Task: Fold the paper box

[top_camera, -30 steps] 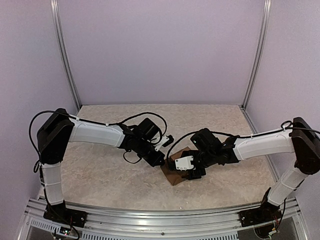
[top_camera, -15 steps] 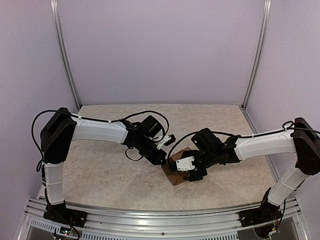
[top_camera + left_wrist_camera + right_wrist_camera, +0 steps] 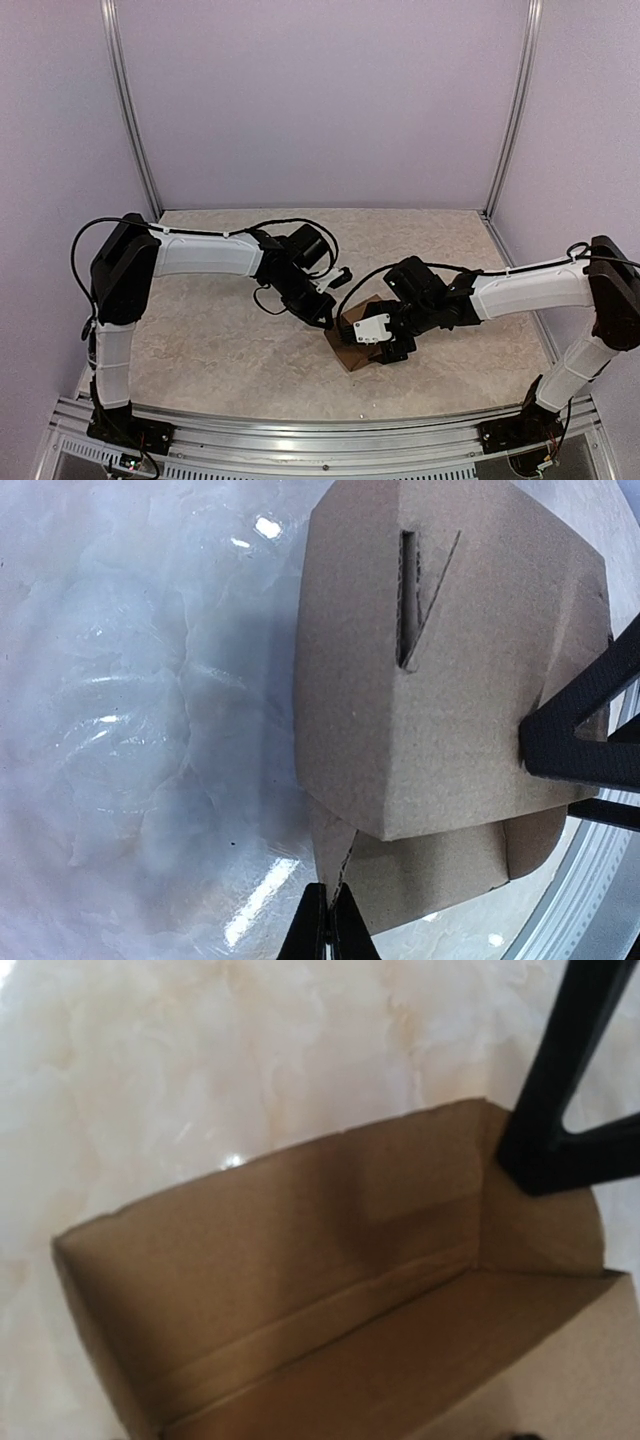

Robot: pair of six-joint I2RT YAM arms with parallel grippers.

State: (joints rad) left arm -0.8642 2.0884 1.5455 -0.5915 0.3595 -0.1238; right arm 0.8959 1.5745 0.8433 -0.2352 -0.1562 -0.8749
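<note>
Change entry: left arm, shifted slightly right, holding paper box.
Left gripper (image 3: 326, 318), jaws pressed together, still holding the paper box (image 3: 350, 352) at its left corner; upper arm and elbow swung rightward across the table.

paper box (image 3: 347, 350): showing plain brown cardboard
surface (image 3: 200, 340): showing cream and beige marbling around the paper box
left arm (image 3: 205, 260): showing white shell, black joints
left tool (image 3: 327, 925): showing black
wall (image 3: 320, 100): showing pale lilac behind the paper box

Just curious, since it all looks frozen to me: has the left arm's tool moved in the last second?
Yes, slightly. The left tool has crept rightward, away from the left corner post, still holding the paper box.
</note>
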